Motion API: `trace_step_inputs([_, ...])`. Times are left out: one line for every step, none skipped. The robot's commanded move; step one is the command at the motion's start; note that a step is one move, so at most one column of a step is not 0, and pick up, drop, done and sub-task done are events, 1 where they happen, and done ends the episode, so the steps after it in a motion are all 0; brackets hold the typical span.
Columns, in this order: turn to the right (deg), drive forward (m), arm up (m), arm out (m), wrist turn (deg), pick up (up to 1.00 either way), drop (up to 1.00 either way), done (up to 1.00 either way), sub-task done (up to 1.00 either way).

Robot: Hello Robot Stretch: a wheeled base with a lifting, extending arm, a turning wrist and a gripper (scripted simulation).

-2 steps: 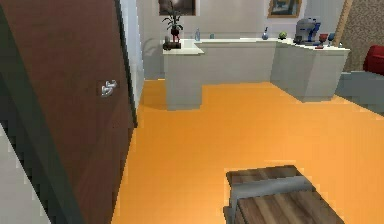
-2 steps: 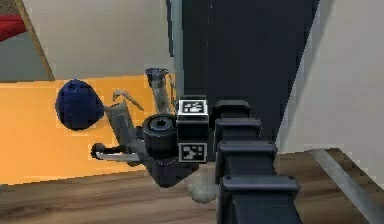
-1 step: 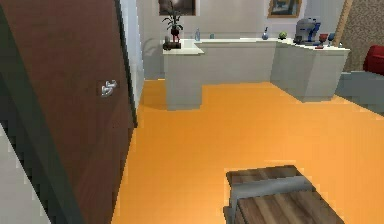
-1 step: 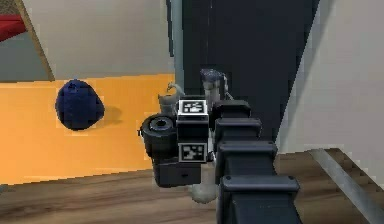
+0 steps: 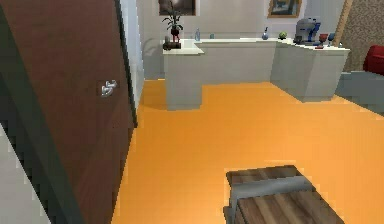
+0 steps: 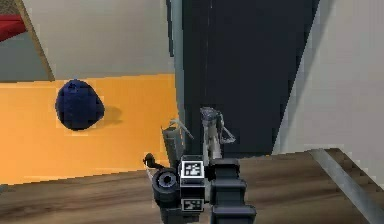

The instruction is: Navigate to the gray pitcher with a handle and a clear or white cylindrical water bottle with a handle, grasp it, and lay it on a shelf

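A dark brown door (image 5: pixel 70 110) with a silver lever handle (image 5: pixel 108 88) takes up the forward view's left, and an orange floor (image 5: pixel 230 130) runs from it to a white L-shaped bench (image 5: pixel 230 62) against the far wall. A potted plant (image 5: pixel 174 24) stands on the left end of that bench, with a small pale blue bottle shape (image 5: pixel 197 35) just beside it. Towards the right end are a few small blobs, the largest of them a grey-blue blob (image 5: pixel 308 30). It looks like a coffee machine, but it is too small to tell for certain. It sits well apart from the robot, across the open floor. A framed picture (image 5: pixel 284 7) hangs on the wall above that end. At the bottom edge of the forward view lies a wooden bench (image 5: pixel 275 205) with a grey strip across it. In the arm side view the arm (image 6: pixel 232 195) rises from the bottom edge over a wooden surface, with its two white marker squares (image 6: pixel 192 170) at the far end. The claw (image 6: pixel 155 168) is just above them. Its fingers look apart, but I cannot tell whether it holds anything. Two grey upright shapes (image 6: pixel 212 128) stand just above the squares, in front of a dark panel (image 6: pixel 250 70), and they look to be the claw's fingers. On the orange floor to the left rests a dark blue rounded lump (image 6: pixel 78 103).
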Motion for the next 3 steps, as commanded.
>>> trace_step_inputs([0.0,0.00,-0.32,0.00,0.0,0.00,0.00,0.00,0.00])
trace_step_inputs([0.0,0.00,0.00,0.00,0.0,0.00,1.00,0.00,0.00])
trace_step_inputs([0.0,0.00,0.10,0.00,0.0,0.00,0.00,0.00,0.00])
